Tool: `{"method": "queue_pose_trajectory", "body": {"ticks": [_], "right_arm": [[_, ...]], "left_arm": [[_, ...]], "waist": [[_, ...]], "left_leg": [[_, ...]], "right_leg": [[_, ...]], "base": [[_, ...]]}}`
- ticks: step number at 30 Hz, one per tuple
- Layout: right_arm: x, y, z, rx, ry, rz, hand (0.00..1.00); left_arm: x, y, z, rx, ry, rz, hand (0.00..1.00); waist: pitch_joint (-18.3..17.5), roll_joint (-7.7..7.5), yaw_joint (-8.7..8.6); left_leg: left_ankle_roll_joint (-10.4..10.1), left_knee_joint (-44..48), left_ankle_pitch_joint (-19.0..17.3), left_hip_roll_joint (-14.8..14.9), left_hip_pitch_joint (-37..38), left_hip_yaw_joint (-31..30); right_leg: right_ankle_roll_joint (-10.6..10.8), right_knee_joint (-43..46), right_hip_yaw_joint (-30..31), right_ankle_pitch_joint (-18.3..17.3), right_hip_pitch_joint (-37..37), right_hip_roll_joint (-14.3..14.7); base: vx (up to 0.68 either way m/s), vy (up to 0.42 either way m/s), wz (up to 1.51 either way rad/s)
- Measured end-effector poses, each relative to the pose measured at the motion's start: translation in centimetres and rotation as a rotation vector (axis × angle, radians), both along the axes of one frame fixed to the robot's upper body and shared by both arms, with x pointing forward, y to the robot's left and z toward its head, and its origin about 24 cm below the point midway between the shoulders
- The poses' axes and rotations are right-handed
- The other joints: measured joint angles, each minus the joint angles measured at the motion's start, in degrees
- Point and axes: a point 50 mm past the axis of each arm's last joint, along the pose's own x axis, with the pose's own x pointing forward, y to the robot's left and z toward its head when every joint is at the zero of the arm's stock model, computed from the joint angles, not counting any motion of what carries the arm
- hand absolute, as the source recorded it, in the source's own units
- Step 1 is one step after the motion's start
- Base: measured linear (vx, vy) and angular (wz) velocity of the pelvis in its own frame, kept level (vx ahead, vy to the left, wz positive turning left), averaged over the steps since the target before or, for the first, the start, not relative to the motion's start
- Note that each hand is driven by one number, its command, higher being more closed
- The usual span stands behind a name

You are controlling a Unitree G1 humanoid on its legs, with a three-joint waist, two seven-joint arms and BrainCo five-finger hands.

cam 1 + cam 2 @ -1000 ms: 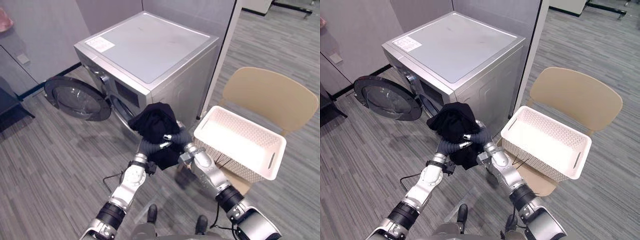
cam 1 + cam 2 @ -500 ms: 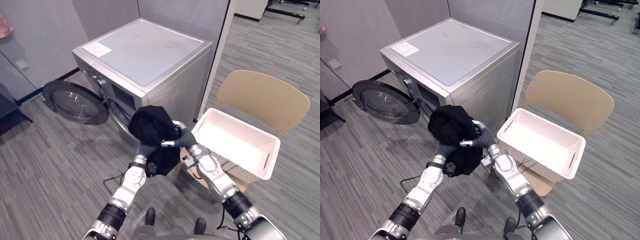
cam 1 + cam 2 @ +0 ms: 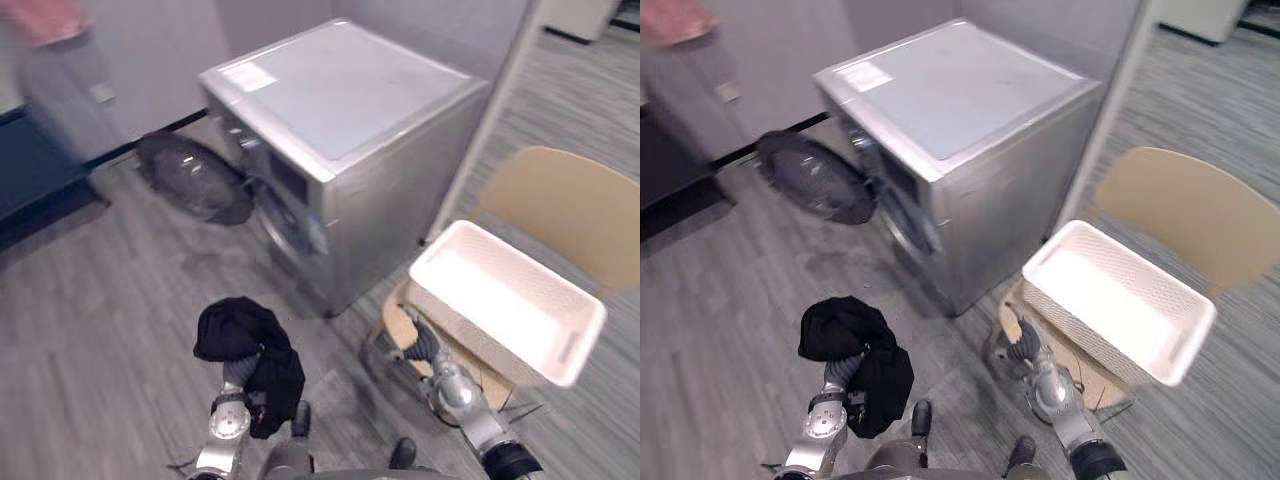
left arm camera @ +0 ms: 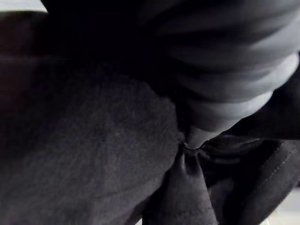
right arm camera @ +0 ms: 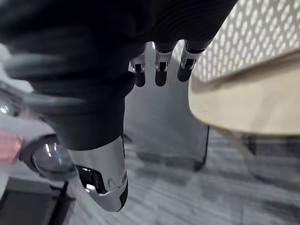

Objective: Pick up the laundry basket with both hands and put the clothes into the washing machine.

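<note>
Beside chair point(image 3: 565, 200) edge, R hand point(image 5: 104, 171) fingers point(image 5: 161, 70) slack; L hand point(image 4: 225, 79) under clothes point(image 3: 235, 335), fingers unseen.

The white perforated basket point(image 3: 436, 247) is set upright on a tan chair point(image 3: 560, 200) beside the washing machine point(image 3: 340, 90). The silver front-loader is seen with its round door point(image 3: 195, 180) swung open. The black clothes point(image 3: 240, 335) are bunched over the left hand point(image 4: 225, 93), above the floor before the machine.
</note>
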Motion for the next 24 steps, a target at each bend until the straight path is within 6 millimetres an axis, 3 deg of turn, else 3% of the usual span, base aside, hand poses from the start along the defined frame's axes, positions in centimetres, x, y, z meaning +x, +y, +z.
{"method": "queue_pose_trajectory", "body": {"ticks": [2, 3, 4, 5, 6, 7, 8, 9, 10, 11, 12, 13, 14, 17, 19, 21, 22, 23, 24], "right_arm": [[-0.8, -0.4, -1.3, 0.013, 0.064, -0.045, 0.0], [-1.4, -0.2, -2.0, 0.032, 0.098, -0.063, 0.0], [-1.6, 0.1, -2.3, 0.042, 0.116, -0.068, 0.0], [-1.8, 0.7, -2.7, 0.08, 0.136, -0.09, 0.0], [-1.8, 1.0, -2.9, 0.095, 0.143, -0.096, 0.0], [-1.8, 1.6, -3.1, 0.127, 0.157, -0.111, 0.0], [-2.1, 1.8, -3.5, 0.135, 0.181, -0.119, 0.0], [-2.3, 1.8, -3.7, 0.132, 0.193, -0.123, 0.0], [-2.6, 1.6, -3.9, 0.131, 0.209, -0.133, 0.0], [-2.6, 1.5, -4.0, 0.133, 0.214, -0.144, 0.0], [-2.6, 1.5, -4.0, 0.138, 0.217, -0.147, 0.0], [-2.5, 1.6, -4.0, 0.143, 0.215, -0.149, 0.0], [-2.2, 1.5, -3.7, 0.15, 0.201, -0.154, 0.0], [-2.1, 1.5, -3.5, 0.163, 0.189, -0.159, 0.0], [-2.0, 1.5, -3.4, 0.182, 0.185, -0.174, 0.0], [-2.0, 1.5, -3.4, 0.186, 0.185, -0.175, 0.0], [-2.1, 1.5, -3.5, 0.186, 0.188, -0.177, 0.0], [-2.2, 1.4, -3.5, 0.186, 0.191, -0.178, 0.0], [-2.3, 1.2, -3.5, 0.183, 0.189, -0.182, 0.0]], "left_arm": [[-1.1, 0.2, -0.7, -0.01, 0.044, 0.013, 1.0], [-2.1, 0.7, -1.1, -0.011, 0.069, 0.042, 1.0], [-2.5, 1.0, -1.4, -0.006, 0.086, 0.054, 1.0], [-2.9, 1.8, -1.6, 0.008, 0.108, 0.071, 1.0], [-3.1, 2.1, -1.7, 0.01, 0.116, 0.081, 1.0], [-3.4, 2.3, -2.0, 0.012, 0.137, 0.091, 1.0], [-3.9, 2.3, -2.2, 0.009, 0.161, 0.091, 1.0], [-4.2, 2.0, -2.4, 0.0, 0.172, 0.085, 1.0], [-4.6, 1.8, -2.6, -0.013, 0.187, 0.076, 1.0], [-4.6, 1.9, -2.6, -0.014, 0.186, 0.076, 1.0], [-4.5, 1.9, -2.5, -0.014, 0.179, 0.076, 1.0], [-4.0, 2.1, -2.3, -0.008, 0.167, 0.071, 1.0], [-3.8, 2.3, -2.2, 0.002, 0.162, 0.066, 1.0], [-3.3, 2.2, -1.8, 0.004, 0.134, 0.055, 1.0], [-2.9, 1.7, -1.7, -0.001, 0.13, 0.025, 1.0], [-2.4, 1.5, -1.6, -0.009, 0.117, 0.006, 1.0], [-2.0, 1.3, -1.5, -0.012, 0.109, -0.007, 1.0], [-2.0, 1.2, -1.5, -0.012, 0.109, -0.011, 1.0], [-2.0, 1.0, -1.5, -0.019, 0.11, -0.02, 1.0]], "waist": [[0.0, 0.46, -0.21], [0.0, 0.63, 0.26], [0.1, 0.1, 0.54], [0.4, -1.66, 1.41], [0.6, -2.48, 1.6], [1.3, -4.14, 1.58], [1.9, -5.34, 1.49], [2.0, -5.39, 1.45], [2.0, -5.38, 1.19], [2.2, -5.25, 0.87], [2.3, -5.2, 0.77], [2.8, -5.14, -0.06], [3.7, -4.88, -0.69], [4.8, -5.11, -1.9], [5.3, -4.94, -2.85], [6.0, -5.22, -3.4], [6.4, -5.49, -3.44], [6.3, -5.52, -3.46], [6.0, -5.57, -3.78]], "left_leg": [[0.1, 2.8, 0.9, 1.3, -0.4, 6.9], [-2.2, 4.0, 5.7, 1.5, -0.5, 7.5], [-5.4, 4.6, 5.9, 0.9, -0.6, 6.7], [-5.0, 5.2, 4.9, -1.5, -0.9, 5.7], [-4.6, 5.8, 4.0, -2.3, -1.2, 5.2], [-3.7, 8.3, 1.4, -4.2, -2.1, 4.0], [-2.9, 12.0, -1.7, -6.1, -2.6, 2.6], [-2.8, 13.3, -2.4, -6.8, -2.6, 2.0], [-2.1, 15.6, -4.4, -8.2, -2.0, 0.3], [-1.1, 17.2, -6.8, -9.0, -0.6, -1.6], [-0.9, 17.5, -7.4, -9.2, 0.0, -2.6], [-0.2, 17.0, -8.3, -9.5, 2.1, -5.2], [0.1, 15.7, -8.6, -9.9, 5.3, -7.3], [0.7, 13.3, -10.3, -11.0, 10.2, -10.0], [-0.4, 13.3, -12.0, -10.9, 12.4, -12.6], [-2.1, 12.9, -13.2, -10.5, 14.3, -13.9], [-3.3, 12.4, -14.9, -9.9, 16.2, -14.5], [-3.8, 12.3, -15.8, -9.7, 16.9, -14.9], [-5.2, 12.7, -17.2, -8.6, 18.2, -15.6]], "right_leg": [[1.7, 2.7, -4.3, -1.5, 2.0, -1.8], [3.4, 3.9, -6.5, -2.7, 3.7, -2.7], [3.8, 4.4, -7.3, -3.2, 4.4, -3.5], [4.7, 4.8, -8.1, -4.0, 5.3, -5.5], [5.3, 5.1, -8.7, -4.4, 5.6, -6.3], [6.3, 7.2, -9.7, -5.1, 6.2, -8.8], [7.9, 13.8, -9.2, -6.0, 6.2, -13.1], [7.8, 17.4, -8.5, -6.0, 5.9, -14.9], [5.5, 26.3, -6.2, -5.1, 4.2, -18.7], [-3.2, 38.3, 1.6, -4.3, -0.2, -21.1], [-3.8, 42.3, 5.7, -6.0, -2.4, -20.2], [-3.0, 49.3, 14.0, -10.6, -6.9, -15.8], [-3.0, 52.5, 18.3, -14.0, -10.3, -11.7], [-3.5, 50.1, 18.5, -16.5, -17.8, -8.1], [-2.7, 38.0, 15.8, -15.2, -22.8, -5.8], [-3.1, 26.3, 14.1, -10.6, -24.2, -4.1], [-4.2, 21.3, 12.8, -7.3, -24.1, -3.0], [-5.6, 21.0, 12.6, -6.2, -24.1, -2.4], [-8.1, 22.1, 12.5, -3.6, -23.3, -1.6]], "base": [[0.17, 0.145, 1.27], [0.2, 0.14, 0.83], [0.25, 0.184, 0.95], [0.21, 0.147, 0.64], [0.23, 0.147, 0.77], [0.25, 0.129, 0.79], [0.25, 0.135, 0.8], [0.29, 0.178, 0.82], [0.38, 0.262, 0.79], [0.33, 0.231, 0.78], [0.4, 0.207, 0.83], [0.33, 0.103, 0.97], [0.33, 0.103, 0.97], [0.35, 0.028, 0.69], [0.33, -0.042, 0.62], [0.42, -0.147, 0.63], [0.53, -0.223, 0.62], [0.46, -0.215, 0.62], [0.44, -0.198, 0.5]]}}
